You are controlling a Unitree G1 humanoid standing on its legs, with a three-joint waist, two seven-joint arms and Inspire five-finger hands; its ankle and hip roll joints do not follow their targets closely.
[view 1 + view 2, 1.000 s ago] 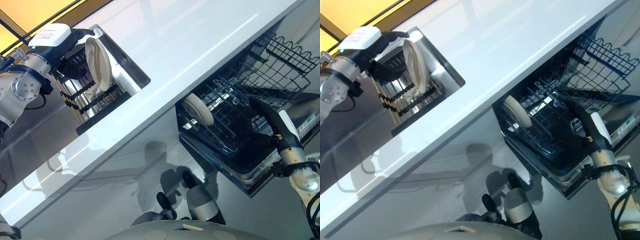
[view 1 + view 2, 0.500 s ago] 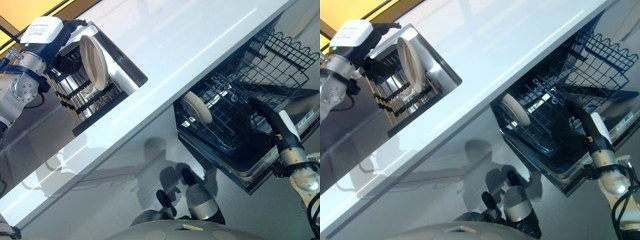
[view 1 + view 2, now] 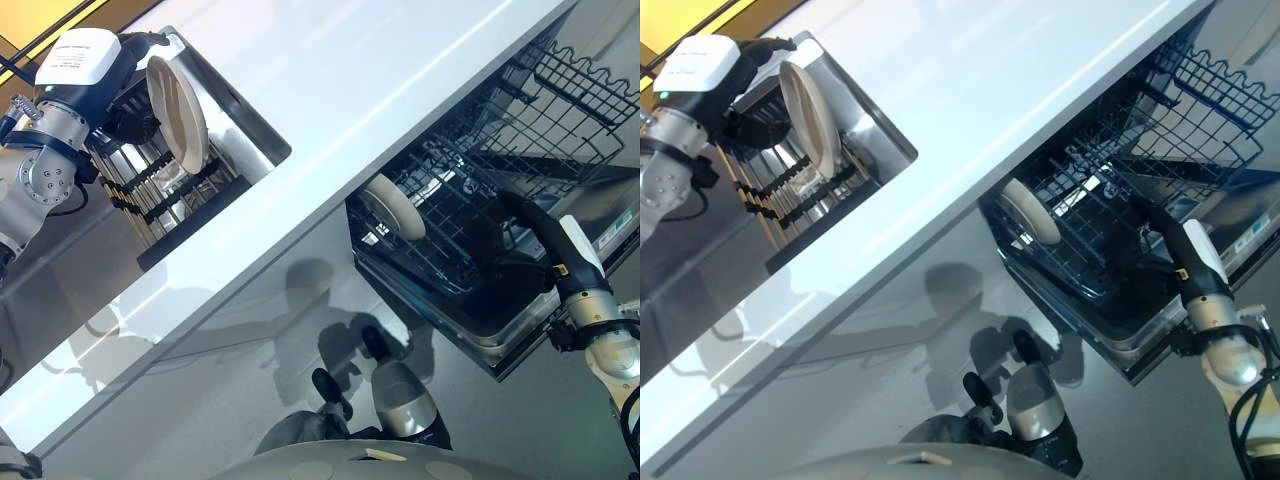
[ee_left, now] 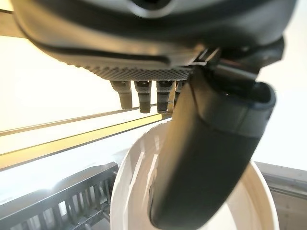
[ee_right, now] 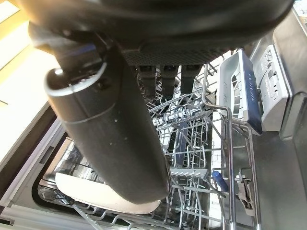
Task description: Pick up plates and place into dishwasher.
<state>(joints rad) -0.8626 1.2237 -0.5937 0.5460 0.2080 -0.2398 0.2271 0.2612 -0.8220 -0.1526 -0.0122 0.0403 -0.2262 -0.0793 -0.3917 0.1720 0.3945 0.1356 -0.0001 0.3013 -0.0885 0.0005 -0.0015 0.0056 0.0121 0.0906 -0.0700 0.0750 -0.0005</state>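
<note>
**Step in hand: lift 1 plate out of the sink rack and carry it to the dishwasher**

Your left hand point(image 3: 125, 75) is open at the cream plate point(image 3: 177, 112) on edge above the dark drying rack point(image 3: 160, 190) in the sink point(image 3: 262, 150); the left wrist view shows the thumb point(image 4: 211, 158) laid across the plate's face and the fingers point(image 4: 144, 98) straight, clear of its rim. Grip and raise the plate until its lower edge is clear of the rack tines, then swing it over the white counter point(image 3: 340, 70) without tilting. Your right hand point(image 3: 515, 235) hovers at the lower basket point(image 3: 470, 200), fingers straight and holding nothing. 1 plate point(image 3: 393, 208) stands at the basket's near end; seat the new plate upright in a free slot just beside it. Judged risk: the pinch may slip if you swing fast.
</note>
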